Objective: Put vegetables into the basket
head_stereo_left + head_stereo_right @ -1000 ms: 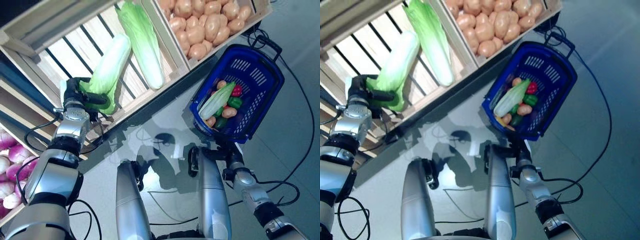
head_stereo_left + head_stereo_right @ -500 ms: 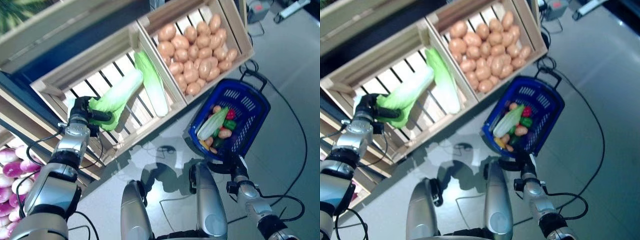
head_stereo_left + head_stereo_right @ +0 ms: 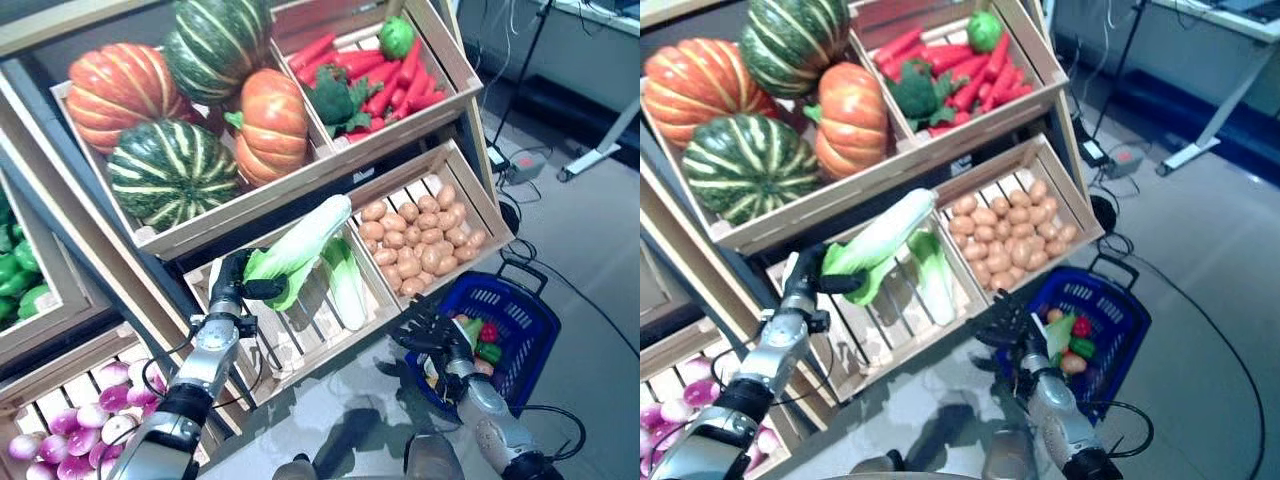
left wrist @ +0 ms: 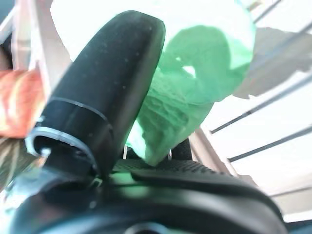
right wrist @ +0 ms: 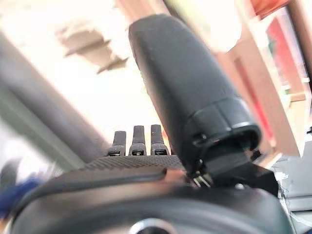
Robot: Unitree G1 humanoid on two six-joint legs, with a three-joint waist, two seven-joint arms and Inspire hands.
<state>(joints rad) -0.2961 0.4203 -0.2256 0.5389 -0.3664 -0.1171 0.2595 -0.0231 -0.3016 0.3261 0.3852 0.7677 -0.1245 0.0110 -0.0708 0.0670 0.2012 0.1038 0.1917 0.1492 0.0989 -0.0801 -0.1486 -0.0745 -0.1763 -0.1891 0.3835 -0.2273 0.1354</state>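
Observation:
My left hand is shut on the leafy green end of a long pale napa cabbage and holds it lifted above the slatted wooden crate. The left wrist view shows my thumb curled against the green leaves. The blue plastic basket stands on the floor at the lower right, with a pale cabbage, red and green peppers and potatoes inside. My right hand is open with spread fingers, just left of the basket's rim; it also shows in the right eye view.
A second napa cabbage lies in the same crate. A crate of potatoes stands right behind the basket. The tiered wooden stand rises above. A white frame leg stands on the floor at the far right.
The camera has tilted up, so the stand's upper shelves show. My left hand has lifted the cabbage off the crate slats. My right hand has risen beside the basket with its fingers spread.

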